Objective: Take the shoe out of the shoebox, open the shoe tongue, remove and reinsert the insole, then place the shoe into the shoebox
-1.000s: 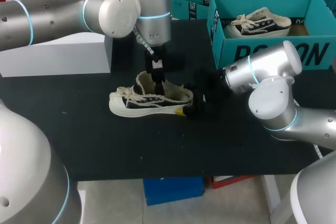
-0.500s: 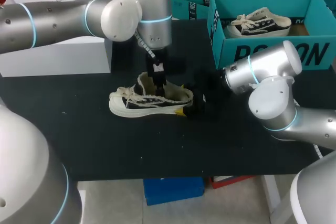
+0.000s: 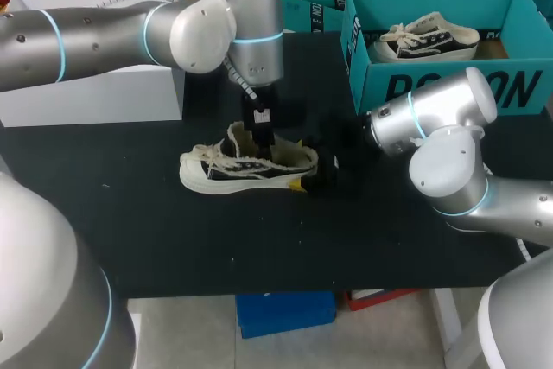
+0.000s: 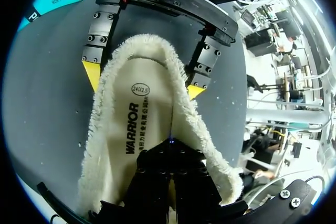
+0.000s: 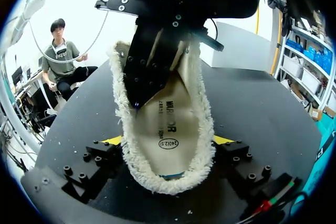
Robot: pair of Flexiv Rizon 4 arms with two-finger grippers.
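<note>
In the head view you see the black-and-cream low sneaker [image 3: 246, 168] lying on its white sole on the black table [image 3: 173, 239]. Your left gripper [image 3: 259, 131] is set down into its opening and your right gripper [image 3: 308, 177] is at its heel.

Only the wrist views show you the inside. The sneaker is lined with white fleece, and the beige printed insole [image 4: 142, 114] lies in it under the left gripper. This gripper's black fingers [image 4: 157, 182] are drawn together to a thin slit, with their ends at the insole — whether they pinch it you cannot tell. The right gripper stands wide, with one yellow tip [image 5: 113, 140] against each side of the heel, so it holds the sneaker between them.

Beyond the right gripper and well apart from it, the open teal cardboard shoebox [image 3: 449, 84] holds a second sneaker of the same kind [image 3: 428, 36] — only the head view shows this.
</note>
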